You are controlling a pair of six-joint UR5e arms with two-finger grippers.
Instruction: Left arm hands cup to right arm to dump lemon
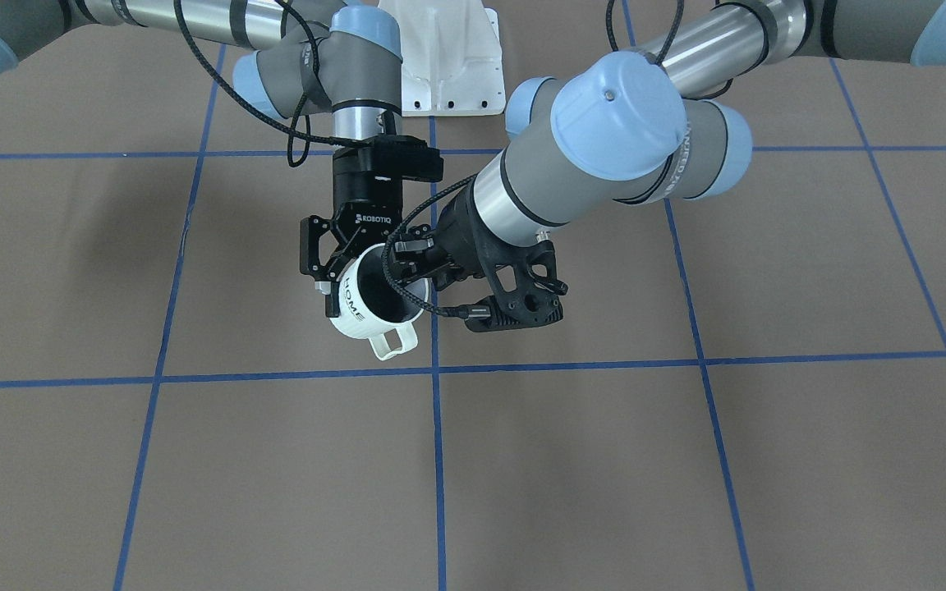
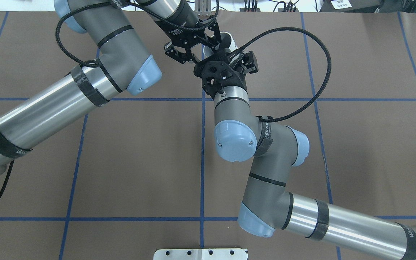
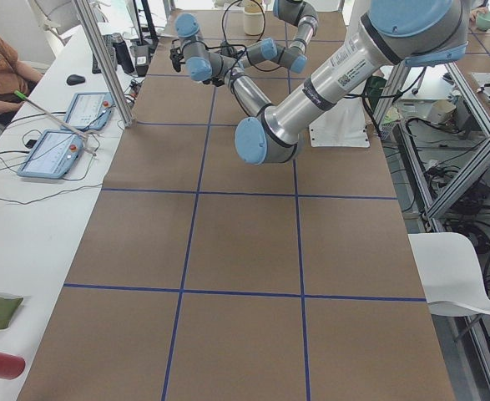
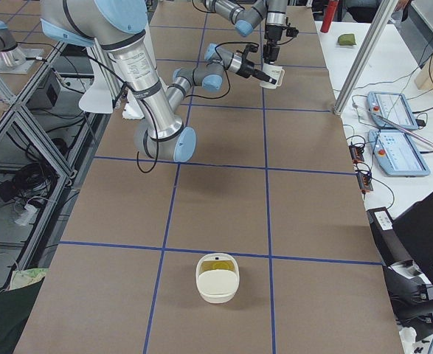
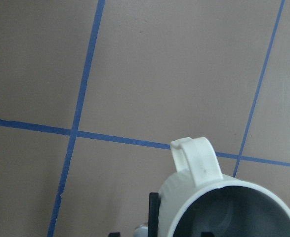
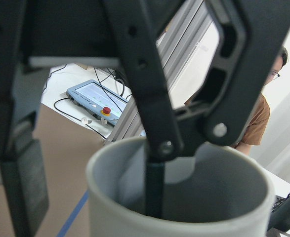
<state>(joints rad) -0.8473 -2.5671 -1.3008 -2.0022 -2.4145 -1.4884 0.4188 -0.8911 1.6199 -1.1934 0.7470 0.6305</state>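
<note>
I have the cup [image 1: 355,322] held in the air above the counter [image 1: 686,460], about midway between the two short edges and over the half nearer the operators' long edge. Its mouth is up and its handle [image 5: 198,160] points toward that edge. My right claw [image 1: 376,297] reaches in level from the robot's long edge and is closed on the cup's body, one finger [image 5: 154,215] lying along the outer wall. My left claw [image 1: 417,267] hangs over the rim with its fingers parted. Its outer finger [image 6: 26,190] stands off the wall with counter showing between, and its inner finger [image 6: 154,197] is down inside the mouth, gripping nothing. I cannot make out the lemon inside the cup. A white bowl [image 4: 216,298] with something pale yellow in it sits toward the short edge at the robot's right.
</note>
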